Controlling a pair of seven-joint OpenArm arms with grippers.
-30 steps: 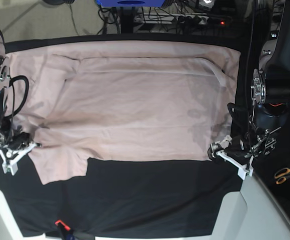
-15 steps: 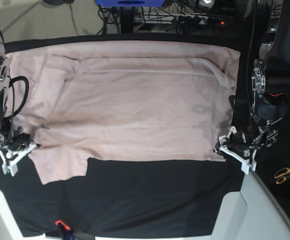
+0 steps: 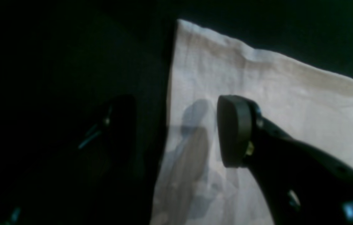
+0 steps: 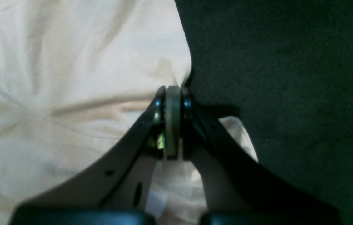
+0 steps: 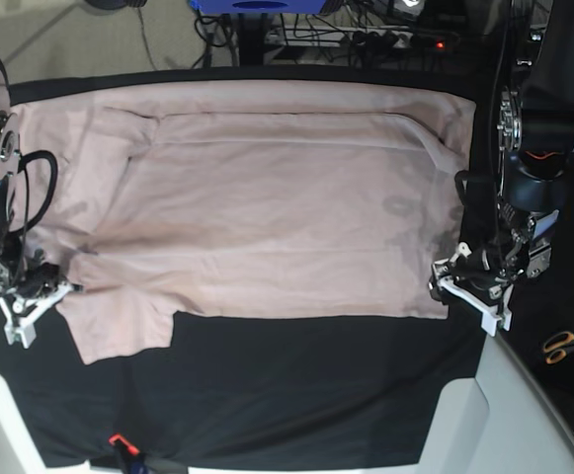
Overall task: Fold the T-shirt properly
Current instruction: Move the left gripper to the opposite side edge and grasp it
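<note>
Plain pale pink T-shirt (image 5: pixel 267 207) on a black tablecloth (image 5: pixel 296 385), orange-handled scissors (image 5: pixel 563 347) beside it

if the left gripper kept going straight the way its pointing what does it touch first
Probably the T-shirt: the left gripper is open, astride the shirt's side edge, one finger over pink fabric, the other over black tablecloth. Height is unclear.

T-shirt (image 5: pixel 267 197): soft matt pink cloth, lightly creased. Tablecloth (image 5: pixel 306 395): black matt cloth, fine rough weave seen in right wrist view at 3 o'clock. Right gripper (image 4: pixel 172 122): dark smooth plastic fingers, dull olive rubbery pads.
</note>
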